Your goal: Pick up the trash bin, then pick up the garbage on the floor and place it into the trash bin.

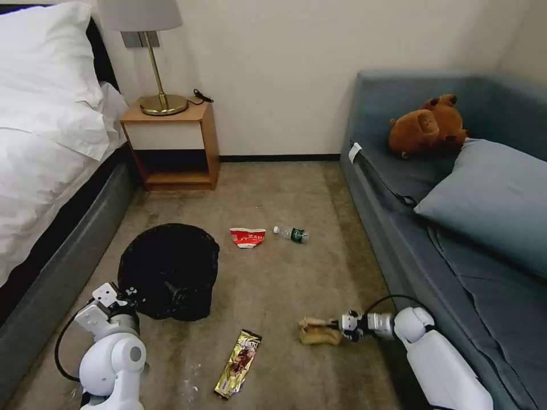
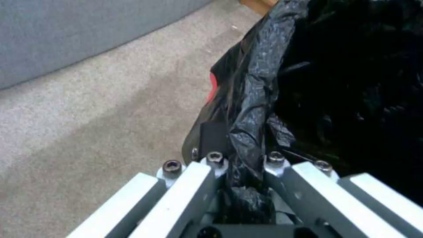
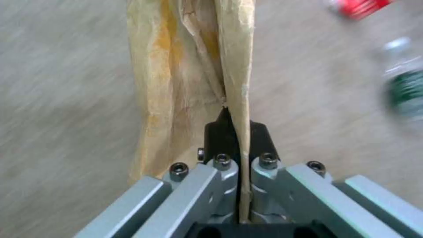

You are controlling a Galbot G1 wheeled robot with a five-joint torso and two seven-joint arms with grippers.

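The trash bin (image 1: pixel 169 270), round and lined with a crinkled black bag (image 2: pixel 335 82), is on the left of the carpet. My left gripper (image 1: pixel 126 294) is shut on its near rim, pinching the black liner (image 2: pixel 247 145). Low on the right, my right gripper (image 1: pixel 336 326) is shut on the tan paper bag (image 1: pixel 316 331), whose edge sits clamped between the black pads (image 3: pixel 220 132). The rest of the garbage lies on the carpet: a brown-gold snack wrapper (image 1: pixel 239 363) near me, a crushed red-and-white cup (image 1: pixel 248 237) and a small green-labelled bottle (image 1: pixel 292 233) farther off.
A bed (image 1: pixel 51 171) runs along the left and a blue-grey sofa (image 1: pixel 456 228) with a pillow and a plush toy along the right. A wooden nightstand (image 1: pixel 171 142) with a lamp stands at the back wall. Carpet lies open between them.
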